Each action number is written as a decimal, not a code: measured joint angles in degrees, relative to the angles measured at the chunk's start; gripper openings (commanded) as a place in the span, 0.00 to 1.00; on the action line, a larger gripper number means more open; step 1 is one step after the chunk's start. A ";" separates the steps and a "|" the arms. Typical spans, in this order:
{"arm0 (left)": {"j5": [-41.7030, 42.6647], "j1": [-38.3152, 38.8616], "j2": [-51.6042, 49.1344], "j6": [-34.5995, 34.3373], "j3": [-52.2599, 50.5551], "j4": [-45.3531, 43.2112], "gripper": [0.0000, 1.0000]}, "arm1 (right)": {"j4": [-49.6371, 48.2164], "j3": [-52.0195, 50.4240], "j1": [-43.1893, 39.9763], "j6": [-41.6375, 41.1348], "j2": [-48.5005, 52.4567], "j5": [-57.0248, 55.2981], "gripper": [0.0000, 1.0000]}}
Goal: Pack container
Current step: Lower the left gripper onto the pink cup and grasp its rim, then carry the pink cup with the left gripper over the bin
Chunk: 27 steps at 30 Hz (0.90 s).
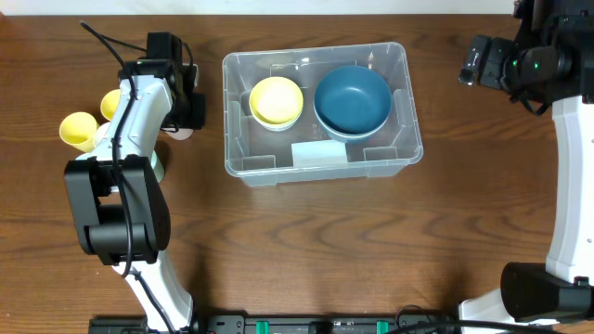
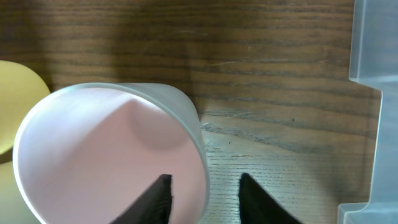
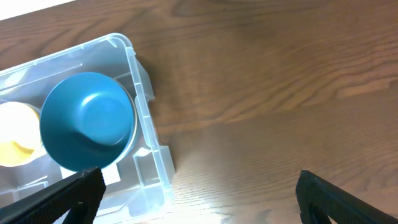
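The clear container (image 1: 411,139) stands at mid-table and shows in the left wrist view (image 2: 373,62) and the right wrist view (image 3: 146,124). It holds a yellow bowl (image 1: 277,100), a dark blue bowl (image 1: 353,97) and a white flat piece (image 1: 320,153). A pale pink cup (image 2: 106,155) stands left of the container, mostly hidden under my left arm in the overhead view (image 1: 183,134). My left gripper (image 2: 205,180) is partly open and straddles the cup's rim, one finger inside and one outside. My right gripper (image 3: 199,177) is open and empty over the table right of the container.
Two yellow cups (image 1: 79,128) stand at the far left beside the pink cup, and one shows in the left wrist view (image 2: 18,99). A pale green object (image 1: 160,169) peeks out under the left arm. The right arm's base (image 1: 548,288) is at the front right.
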State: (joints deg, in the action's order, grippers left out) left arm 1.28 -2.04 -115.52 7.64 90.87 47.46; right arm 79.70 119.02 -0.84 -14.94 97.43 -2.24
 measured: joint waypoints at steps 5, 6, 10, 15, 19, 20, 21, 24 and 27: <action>0.00 0.00 -0.02 -0.11 0.00 0.04 0.06 | 0.00 0.02 0.00 0.00 0.00 0.02 0.99; -0.02 0.00 0.00 -0.11 0.00 0.04 0.06 | 0.00 0.02 0.00 0.00 0.00 0.00 0.99; -0.02 0.00 0.00 -0.11 0.00 0.26 0.06 | 0.00 0.00 0.00 0.00 0.00 0.00 0.99; -0.22 0.00 0.00 -0.13 0.00 0.96 0.06 | 0.00 0.00 0.00 0.00 0.00 0.00 0.99; -2.21 0.00 0.39 -1.40 0.00 2.60 0.06 | 0.00 0.00 0.00 0.00 0.00 0.00 0.99; -2.97 0.00 0.72 -1.86 0.00 3.08 0.06 | 0.00 0.00 0.00 0.00 0.00 0.00 0.99; -3.74 0.00 1.25 -2.38 0.00 3.63 0.06 | -0.02 0.02 0.00 0.00 0.00 0.00 0.99; -5.81 0.00 4.98 -3.96 0.00 4.76 0.06 | 0.00 0.00 0.00 0.00 0.00 0.00 0.99; -6.60 0.00 10.25 -4.79 0.02 5.18 0.06 | 0.00 0.00 0.00 0.00 0.00 0.00 0.99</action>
State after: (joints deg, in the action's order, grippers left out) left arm -5.32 -2.04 -105.27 2.85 90.89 52.64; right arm 79.70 119.02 -0.84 -14.94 97.43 -2.24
